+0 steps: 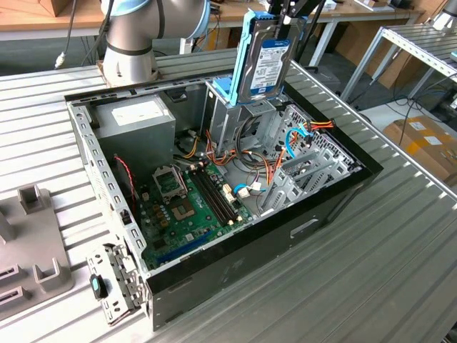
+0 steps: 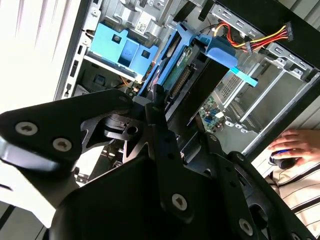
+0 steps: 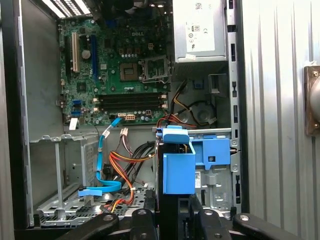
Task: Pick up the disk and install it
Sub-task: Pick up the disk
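Disk (image 1: 268, 61) is hanging on edge in the air over the open case (image 1: 335, 189). Its broad face is turned toward the exterior view's right, and its light-blue carrier (image 1: 244, 53) is running along the side toward that view's left. Your gripper (image 1: 289, 14) is gripping it from above. The fingers are closed onto the disk's upper end, and nothing else is bearing it.

The pickup part is looking done, while the install part is not. The disk's lower end is sitting just above the top of the drive cage (image 1: 239, 128), close beside the blue bracket (image 1: 223, 87) there. No part of the disk is looking seated in a bay. You cannot tell from these views whether the lower end is touching the cage.

In the first wrist view you are looking straight down the disk. The carrier's end is hovering over the cage, with the bracket just beside it and the motherboard (image 3: 120, 70) well beyond.

Your arm's base (image 1: 132, 43) is standing behind the case, toward the exterior view's left. The arm is reaching across above the case, so the gripper is pointing down into it.

In the second wrist view a person's hand (image 2: 295, 144) is resting on a mouse (image 2: 282, 161) outside the case, well apart from the gripper.
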{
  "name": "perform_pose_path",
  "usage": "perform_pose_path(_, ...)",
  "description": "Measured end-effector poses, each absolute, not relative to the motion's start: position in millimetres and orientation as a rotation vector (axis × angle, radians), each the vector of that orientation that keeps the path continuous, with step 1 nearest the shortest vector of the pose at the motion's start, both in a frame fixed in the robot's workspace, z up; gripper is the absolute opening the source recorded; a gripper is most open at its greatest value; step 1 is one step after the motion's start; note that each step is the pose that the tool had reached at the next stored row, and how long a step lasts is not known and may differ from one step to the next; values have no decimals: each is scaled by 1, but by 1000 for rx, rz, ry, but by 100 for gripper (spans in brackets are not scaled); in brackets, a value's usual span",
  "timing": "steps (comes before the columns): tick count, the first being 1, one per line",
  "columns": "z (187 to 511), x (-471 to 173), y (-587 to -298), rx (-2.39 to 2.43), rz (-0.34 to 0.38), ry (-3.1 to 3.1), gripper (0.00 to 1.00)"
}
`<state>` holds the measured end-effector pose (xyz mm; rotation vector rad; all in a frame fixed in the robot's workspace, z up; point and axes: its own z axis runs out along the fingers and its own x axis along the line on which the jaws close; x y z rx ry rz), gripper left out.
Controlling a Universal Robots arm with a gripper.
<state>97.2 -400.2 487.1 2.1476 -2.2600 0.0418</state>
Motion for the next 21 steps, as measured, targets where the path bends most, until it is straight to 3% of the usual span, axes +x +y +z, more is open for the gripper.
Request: perform_pose_path(21, 487, 97, -430, 2146, 45, -2259, 35)
